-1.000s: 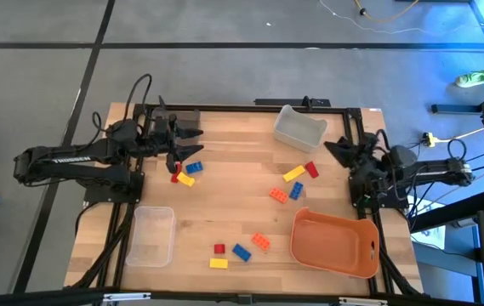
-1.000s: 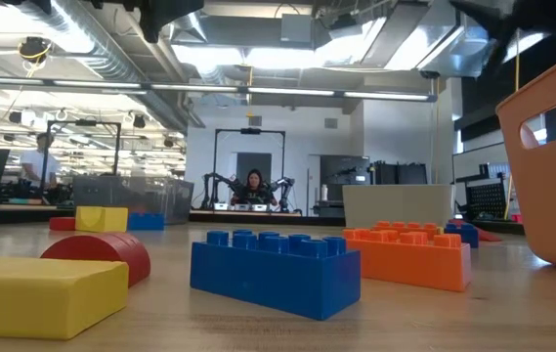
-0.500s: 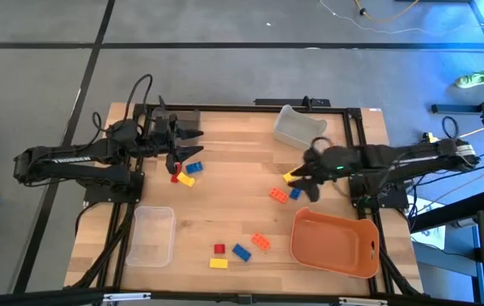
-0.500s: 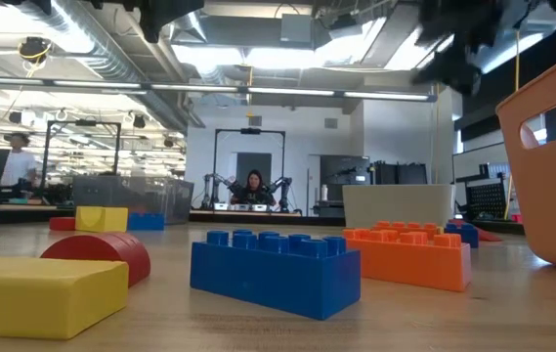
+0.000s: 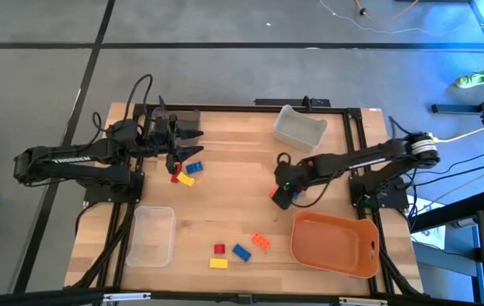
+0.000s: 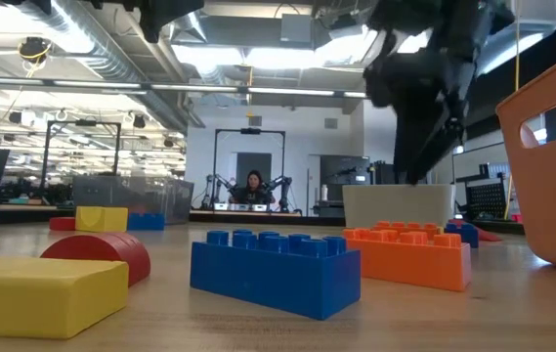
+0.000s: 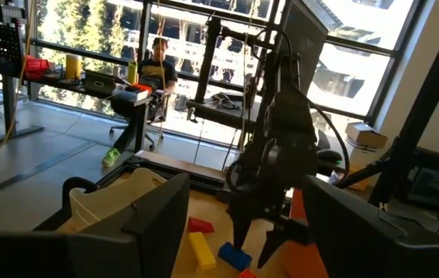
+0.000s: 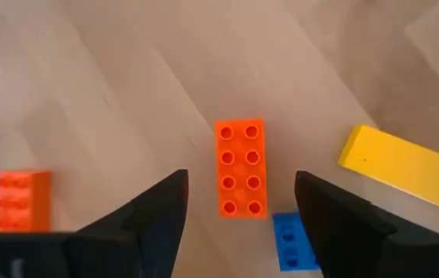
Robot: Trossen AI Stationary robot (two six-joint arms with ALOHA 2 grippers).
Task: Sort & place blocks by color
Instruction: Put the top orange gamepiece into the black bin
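The orange block (image 8: 240, 167) lies flat on the tabletop (image 5: 233, 195) right under the right pincer (image 5: 281, 195), whose fingers are spread wide on either side of it without touching, a blue block (image 8: 294, 241) and a yellow block (image 8: 404, 165) just beside it. From above the arm hides most of that cluster, and the other blocks sit in a bunch near the front edge (image 5: 240, 252) and another by the left pincer (image 5: 175, 155), which waits at the back left, fingers apart. No readable writing that I can make out.
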